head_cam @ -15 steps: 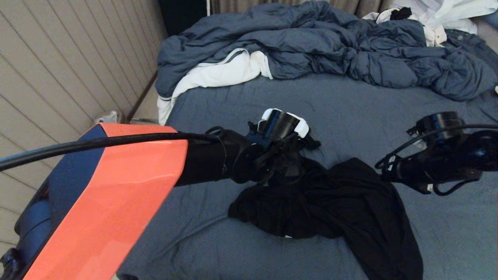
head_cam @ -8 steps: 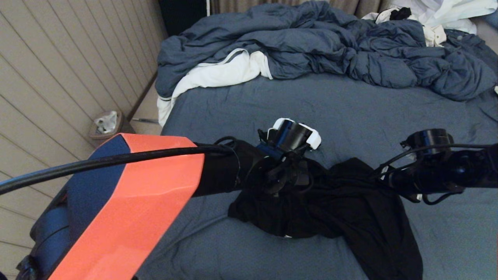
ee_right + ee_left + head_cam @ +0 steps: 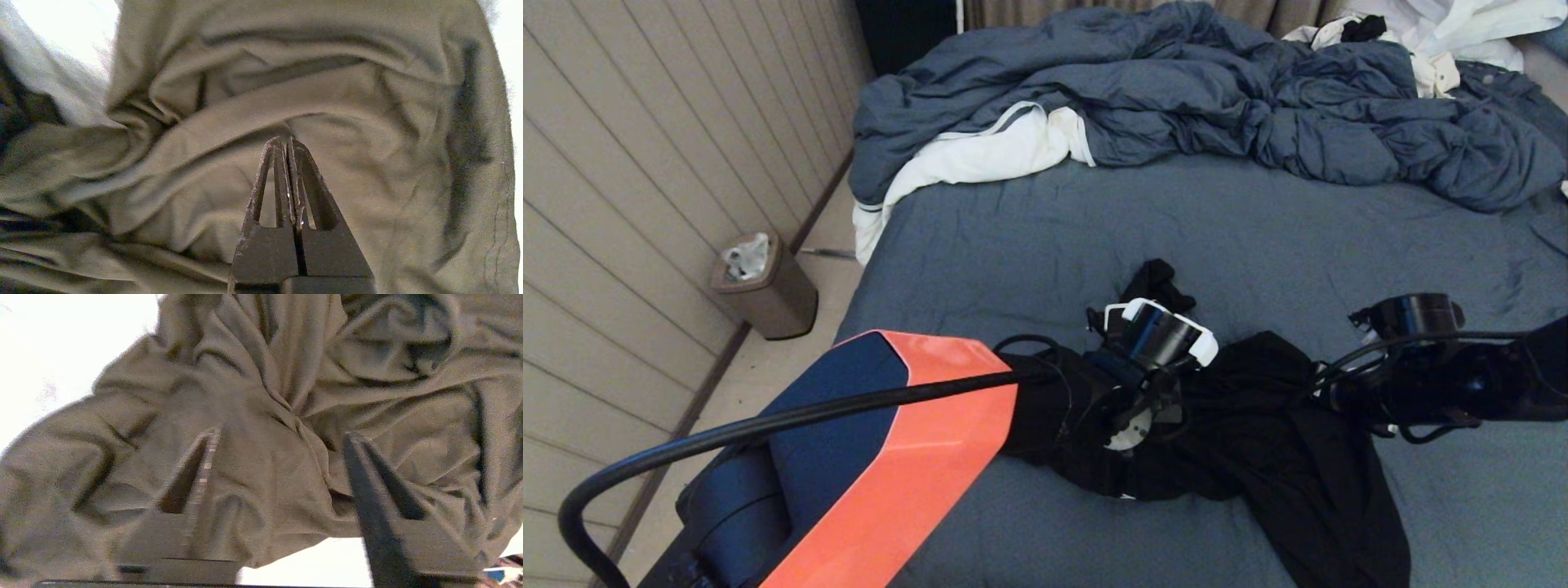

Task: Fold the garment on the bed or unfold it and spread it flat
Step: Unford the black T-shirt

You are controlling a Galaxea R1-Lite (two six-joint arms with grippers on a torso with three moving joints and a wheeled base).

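Spreading the bunched garment (image 3: 1258, 441) flat calls for the left gripper (image 3: 278, 437), jaws parted over the folds, pinching an edge, while the right gripper (image 3: 284, 141), pressed closed with nothing between its fingers, reopens.

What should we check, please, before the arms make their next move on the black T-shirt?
1. Left gripper open and holding nothing: ok.
2. Right gripper shut on a fold: cannot tell; the fingers meet, and no cloth shows between them.
3. T-shirt spread flat: not ok, it lies bunched and creased.
4. T-shirt fully on the bed: cannot tell, its lower end runs out of the head view.
5. Duvet clear of the T-shirt: ok.
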